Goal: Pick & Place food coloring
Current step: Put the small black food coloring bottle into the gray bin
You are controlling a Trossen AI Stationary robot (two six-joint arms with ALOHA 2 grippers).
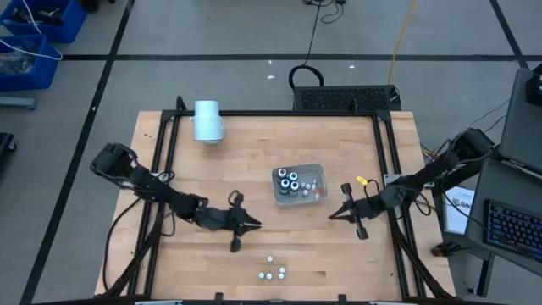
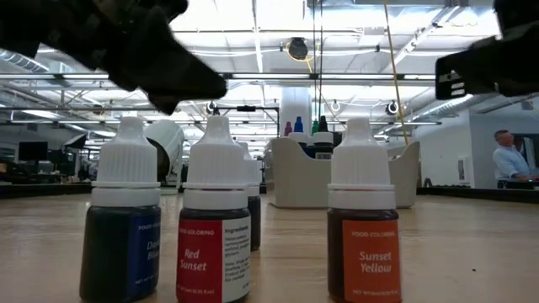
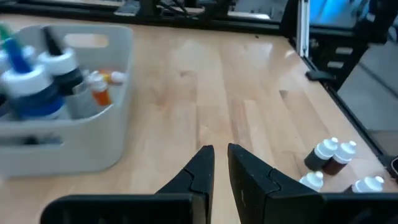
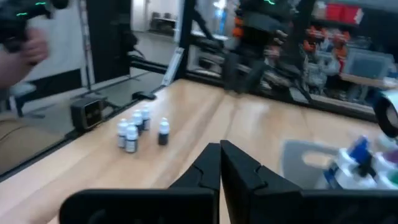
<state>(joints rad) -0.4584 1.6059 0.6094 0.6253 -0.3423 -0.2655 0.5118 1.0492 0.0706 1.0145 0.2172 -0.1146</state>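
Tray (image 1: 317,169), mid worktop (image 1: 254,152): holds several food coloring bottles (image 1: 292,183), placed. Loose bottles (image 1: 271,271): five, front edge of worktop, not yet moved. Left end effector (image 1: 252,225): fingers nearly together, empty, between tray and loose bottles. Right end effector (image 1: 334,215): shut, empty, beside tray.

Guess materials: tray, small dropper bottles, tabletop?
Tray: likely matte translucent plastic, going by its soft moulded rim. Small dropper bottles: probably plastic, ribbed white caps, glossy printed labels. Tabletop: wood, visible plank seams and grain, light sheen.
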